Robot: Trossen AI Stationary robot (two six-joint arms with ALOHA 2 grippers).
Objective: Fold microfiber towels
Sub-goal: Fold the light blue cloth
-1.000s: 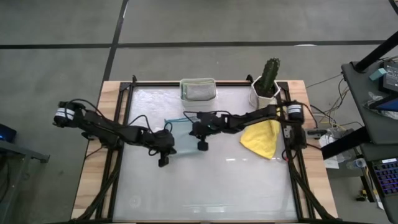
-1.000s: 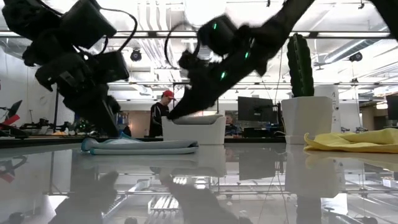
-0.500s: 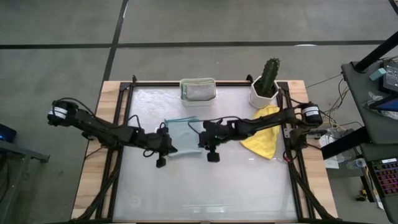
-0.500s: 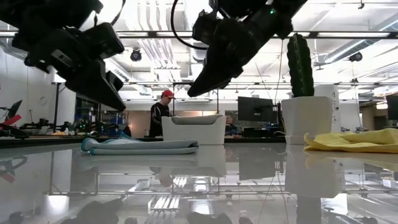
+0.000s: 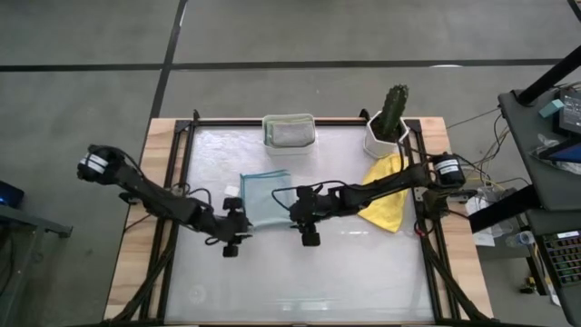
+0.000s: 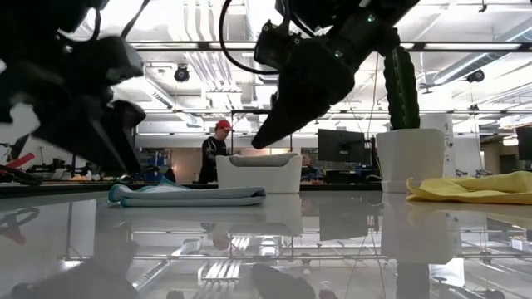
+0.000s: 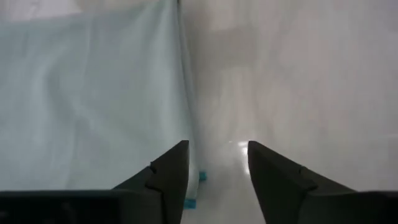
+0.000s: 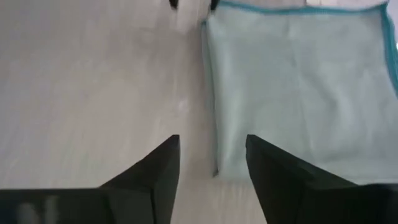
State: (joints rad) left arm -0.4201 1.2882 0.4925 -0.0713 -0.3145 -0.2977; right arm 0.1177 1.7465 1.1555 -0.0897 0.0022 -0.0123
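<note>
- The pale blue-grey towel lay folded and flat near the middle of the desk, slightly left of centre, its edges trimmed in brighter blue; in the low view it showed as a thin, layered pad resting on the glossy surface.
- The yellow towel lay loosely rumpled at the right side of the desk, near the pot, well apart from the folded one.
- The white tub stood at the far edge of the desk, with a greyish-green cloth inside it.
- The cactus stood upright in a white pot at the far right corner.
- The left tool hovered just beside the near left corner of the folded towel, its fingers spread apart and holding nothing; in its wrist view the towel's edge ran just beside one finger.
- The right tool hovered just off the near right corner of the same towel, fingers likewise parted and empty, with the towel's corner seen between and beyond them.
- Neither tool touched the cloth, as far as could be told.
- A person in a red cap stood in the room beyond the desk.
</note>
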